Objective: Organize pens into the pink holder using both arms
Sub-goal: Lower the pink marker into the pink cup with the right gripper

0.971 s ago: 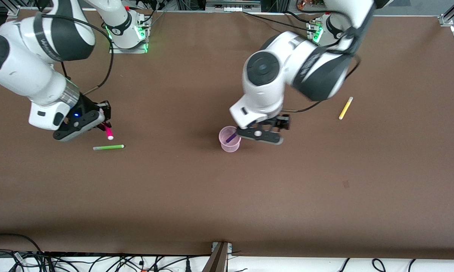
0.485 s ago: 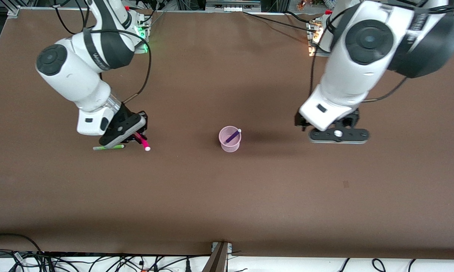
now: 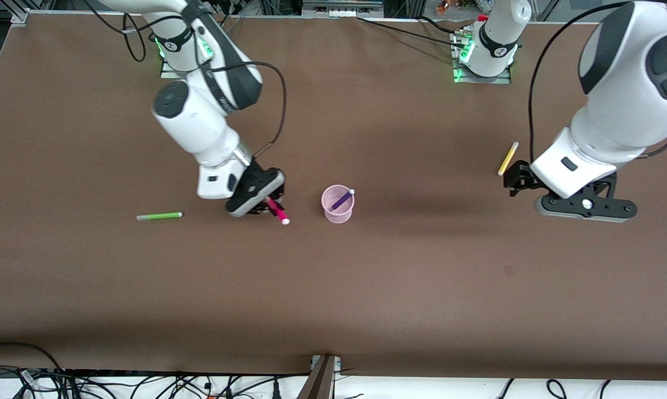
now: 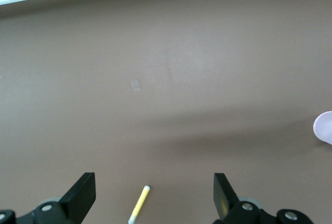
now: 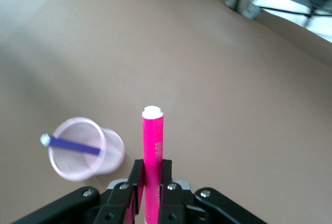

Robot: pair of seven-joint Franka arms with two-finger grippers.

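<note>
No readable writing anywhere. My right tool (image 3: 268, 206) is clamped on the pink pen (image 5: 153, 156) beside the holder (image 3: 337, 204), purple pen (image 3: 342, 199) inside. Left tool (image 4: 154, 198) spread wide over the tabletop (image 3: 366, 288) near the yellow pen (image 3: 508, 158). Green pen (image 3: 159, 216) lies toward the right arm's end.

pink holder (image 4: 325, 127): cut by edge | yellow pen (image 4: 139, 203): end cropped
</note>
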